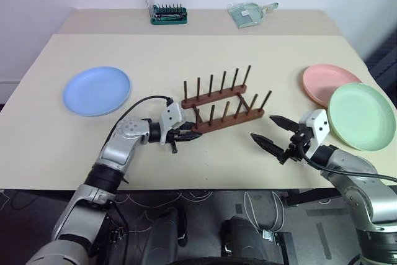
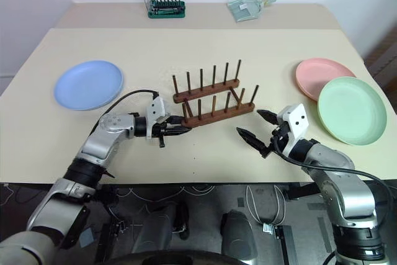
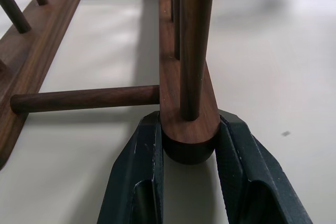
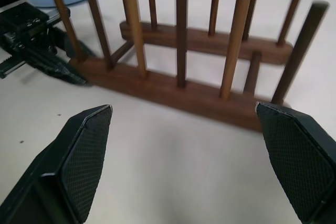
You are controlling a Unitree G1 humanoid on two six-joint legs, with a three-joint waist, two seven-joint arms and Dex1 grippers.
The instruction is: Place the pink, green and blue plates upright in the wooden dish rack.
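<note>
- Centrally on the beige table (image 1: 186, 48) stood the wooden dish rack (image 1: 223, 105), its two parallel rails running at a slant, each with a row of upright pegs, and no plate in it.
- At the rack's left end, the left gripper (image 1: 186, 134) was clamped on the rounded tip of the nearer rail; the left wrist view showed its black fingers (image 3: 139, 171) pressed against both sides of that rail end, just below the first peg.
- To the right of the rack, the right gripper (image 1: 272, 132) hung above the table with its jaws spread wide and nothing between them, pointing toward the rack but apart from it.
- Well to the left of the rack, the blue plate (image 1: 97, 90) lay flat on the table.
- Over on the right side, the pink plate (image 1: 329, 83) lay flat, and the green plate (image 1: 361, 115) lay nearer the table's front edge, overlapping the pink one's rim.
- Along the far edge sat a green-based screwdriver-bit case (image 1: 168, 14) with its clear lid raised, and near it a pale green dustpan-like item (image 1: 250, 13).
</note>
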